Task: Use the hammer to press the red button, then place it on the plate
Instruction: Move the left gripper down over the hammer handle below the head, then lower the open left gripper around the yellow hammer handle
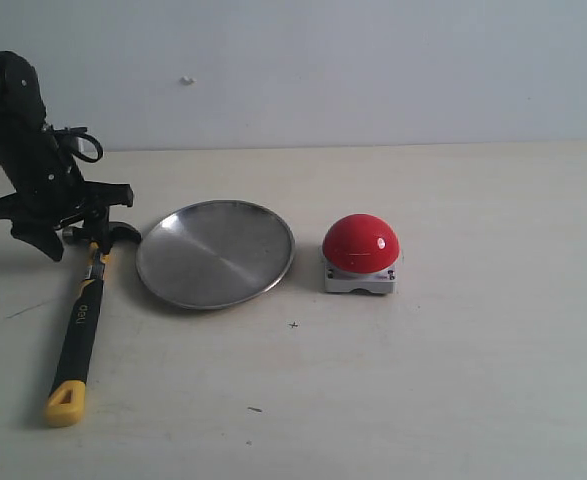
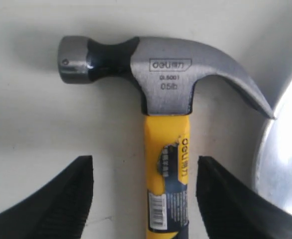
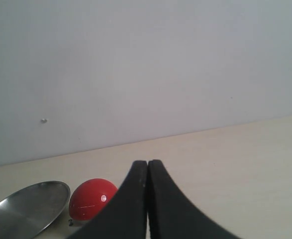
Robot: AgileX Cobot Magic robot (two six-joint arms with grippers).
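Observation:
The hammer (image 1: 80,320) lies flat on the table left of the plate (image 1: 215,252), its dark head (image 2: 160,74) at the far end and its yellow looped end toward the front. My left gripper (image 1: 78,232) hovers over the yellow neck (image 2: 168,159). It is open (image 2: 145,163), with one black finger on each side of the neck and a gap on both sides. The red button (image 1: 361,243) stands on its grey base to the right of the plate. My right gripper (image 3: 148,163) is shut on nothing, away from the button (image 3: 92,199).
The hammer's claw tip lies close to the plate's rim (image 2: 285,164). A pale wall runs along the back of the table. The right arm does not show in the exterior view. A few small dark specks mark the tabletop near the front.

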